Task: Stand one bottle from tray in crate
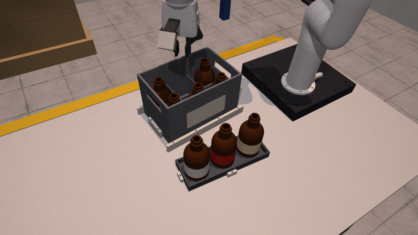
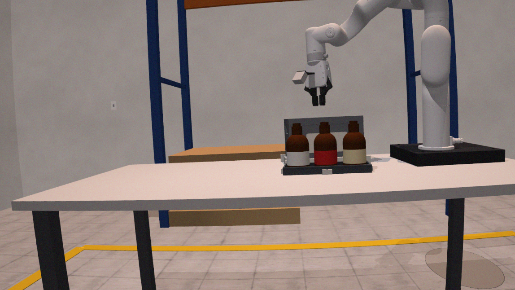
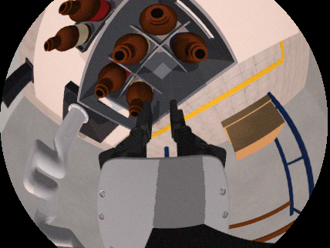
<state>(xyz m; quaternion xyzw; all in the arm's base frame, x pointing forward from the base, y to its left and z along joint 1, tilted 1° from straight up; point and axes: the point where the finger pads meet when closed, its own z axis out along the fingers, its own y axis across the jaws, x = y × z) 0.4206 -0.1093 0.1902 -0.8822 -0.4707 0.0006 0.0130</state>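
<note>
My gripper (image 1: 182,54) (image 2: 319,103) (image 3: 160,108) hangs above the far side of the crate (image 1: 178,125) (image 2: 309,126) (image 3: 210,65). Its fingers are partly open, a narrow gap apart, with nothing between them. Five brown bottles stand in the crate; its middle cell in the far row is empty. The tray (image 1: 207,179) (image 2: 306,170) holds three upright bottles: white-labelled (image 1: 196,157) (image 2: 297,144), red-labelled (image 1: 223,146) (image 2: 325,144) (image 3: 82,9) and cream-labelled (image 1: 250,134) (image 2: 354,144) (image 3: 69,36). Crate and tray look level. The crate's front wall hides the lower parts of its bottles in the top view.
Pale strips (image 1: 204,128) border the crate, and small blocks (image 1: 232,172) (image 2: 326,171) touch the tray. The arm's black base (image 1: 263,72) (image 2: 450,156) is to the right of the crate. A blue-framed shelf unit (image 1: 38,38) (image 3: 250,127) stands beyond the table.
</note>
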